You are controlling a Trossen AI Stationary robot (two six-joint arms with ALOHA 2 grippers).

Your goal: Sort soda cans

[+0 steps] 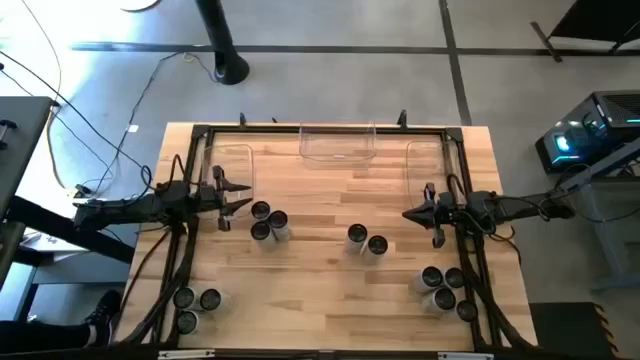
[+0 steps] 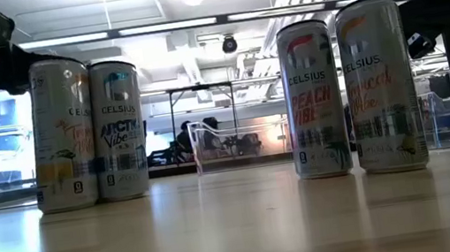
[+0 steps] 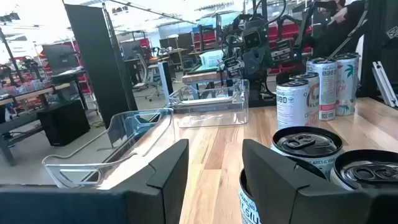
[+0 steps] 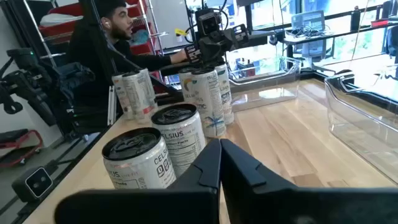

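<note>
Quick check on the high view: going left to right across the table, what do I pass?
Bottom-left can trio → left gripper → three cans → middle pair → right gripper → bottom-right cluster.

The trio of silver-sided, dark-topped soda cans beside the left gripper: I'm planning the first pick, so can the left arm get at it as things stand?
Probably yes. The left gripper hangs open just beside the trio of silver-sided, dark-topped soda cans, with only bare wooden table between. The cans touch, so separating one may be awkward.

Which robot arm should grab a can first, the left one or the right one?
Probably the left. The left gripper is open and sits right beside the three-can cluster. The right gripper looks shut and sits farther from the middle pair of cans.
</note>
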